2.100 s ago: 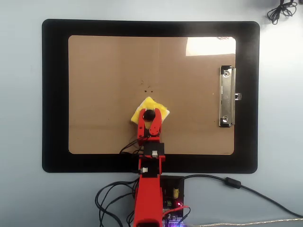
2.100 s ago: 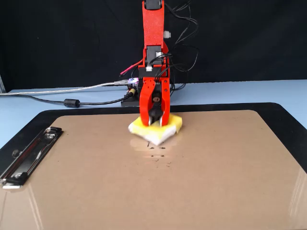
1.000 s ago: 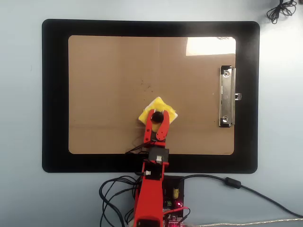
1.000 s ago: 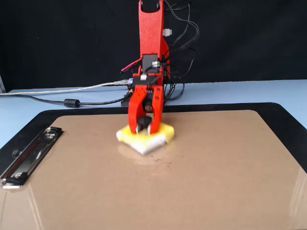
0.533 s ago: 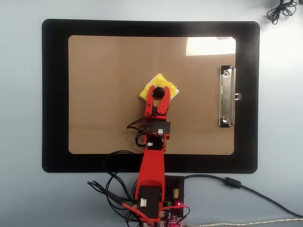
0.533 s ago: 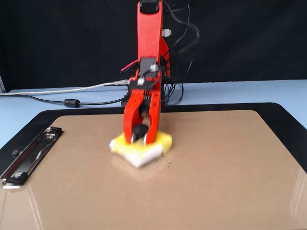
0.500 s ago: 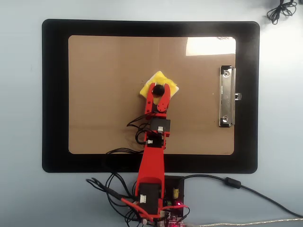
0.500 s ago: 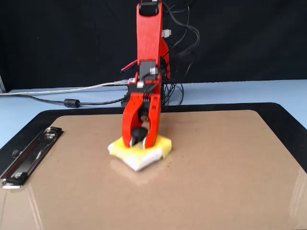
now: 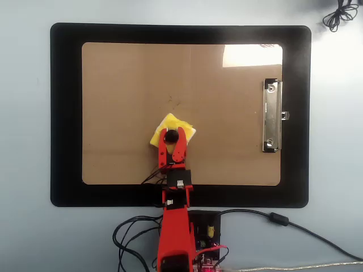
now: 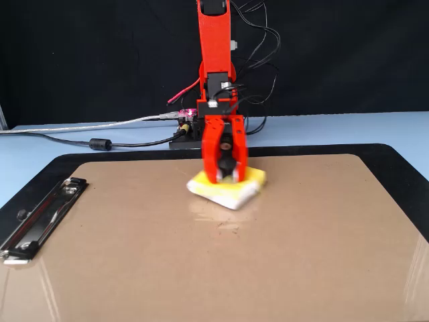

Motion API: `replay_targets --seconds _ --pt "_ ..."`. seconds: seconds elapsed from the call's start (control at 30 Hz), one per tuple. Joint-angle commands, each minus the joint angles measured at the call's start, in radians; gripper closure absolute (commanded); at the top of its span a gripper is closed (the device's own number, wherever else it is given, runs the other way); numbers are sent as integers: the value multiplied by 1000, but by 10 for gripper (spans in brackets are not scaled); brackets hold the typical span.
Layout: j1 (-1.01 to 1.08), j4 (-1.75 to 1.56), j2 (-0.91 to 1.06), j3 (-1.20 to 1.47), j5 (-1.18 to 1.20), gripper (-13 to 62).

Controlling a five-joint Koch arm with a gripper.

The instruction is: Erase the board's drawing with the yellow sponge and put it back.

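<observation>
The tan-brown board (image 9: pixel 227 141) lies on a black mat (image 9: pixel 65 113), with its silver clip (image 9: pixel 271 116) on the right in the overhead view. The yellow sponge (image 9: pixel 169 120) rests flat on the board, left of centre and towards the arm. My red gripper (image 9: pixel 171 135) reaches down onto it, and its jaws are open on each side of a black round part over the sponge's middle. In the fixed view, the gripper (image 10: pixel 226 176) stands upright on the sponge (image 10: pixel 249 182). The drawing (image 9: pixel 173 103) shows only as faint thin marks just beyond the sponge, and also in the fixed view (image 10: pixel 228 226).
The arm's base and controller board (image 9: pixel 207 232) sit off the mat's near edge, with several loose cables. A coiled cable (image 9: pixel 340 14) lies at the overhead view's top right. The clip (image 10: pixel 40 218) rises above the board on the fixed view's left.
</observation>
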Motion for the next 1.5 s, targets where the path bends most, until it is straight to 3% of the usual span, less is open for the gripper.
replay_targets --seconds 0.0,0.13,0.23,0.33,0.5,0.63,1.0,1.1,1.33,1.4,1.47 --pt "-31 -20 -123 -150 -61 576" --pt "-18 -21 -453 -489 -61 575" --pt "11 -21 -531 -592 -57 576" --pt "72 -32 -420 -433 -55 576" --pt "71 -95 -72 -14 -55 576" --pt "69 -91 46 83 -54 576" --pt "173 -103 -626 -629 -55 576" --pt "172 -126 -534 -477 -57 576" --pt "163 -153 -71 21 -55 576" --pt "163 -152 -80 -8 -55 576" --pt "163 -149 -207 -144 -55 576"
